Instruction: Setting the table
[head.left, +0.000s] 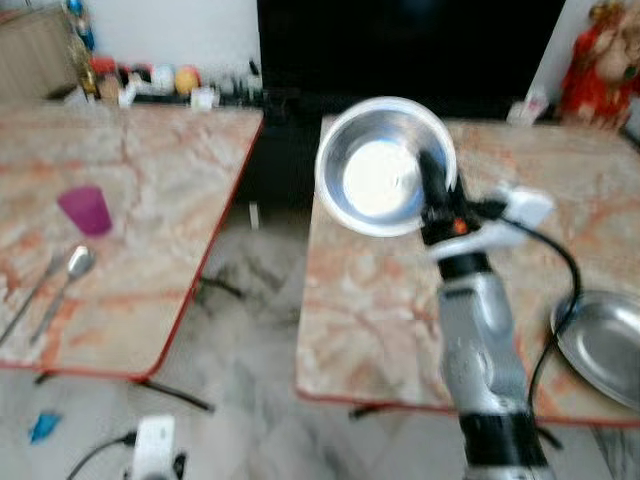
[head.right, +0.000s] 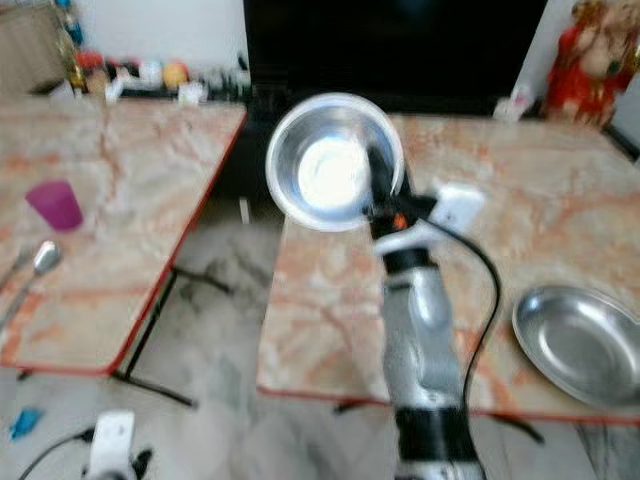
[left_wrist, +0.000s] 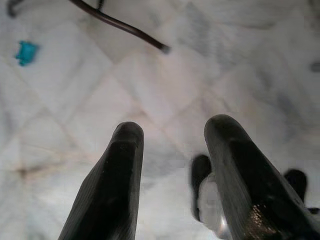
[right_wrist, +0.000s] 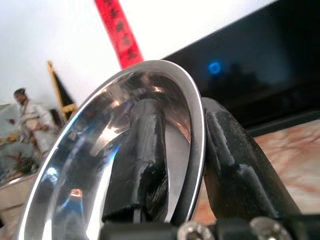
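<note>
— What's on the left table (head.left: 170, 200)?
— A cup (head.left: 86, 210), with a spoon (head.left: 72, 268) nearer us
— And right?
— A plate (head.left: 605, 345) at the right table (head.left: 380, 320)'s near edge; the bowl (head.left: 385, 165) is held above the table

Left gripper (left_wrist: 172, 150) pointing down at pale marble floor tiles (left_wrist: 165, 85), fingers (left_wrist: 117, 185) parted with nothing between. Dark table leg (left_wrist: 120, 25) crossing the far part of the floor. Small teal scrap (left_wrist: 26, 52) lying well off to one side. Black-and-white foot-like shape (left_wrist: 210, 200) just behind one finger, blurred.
</note>
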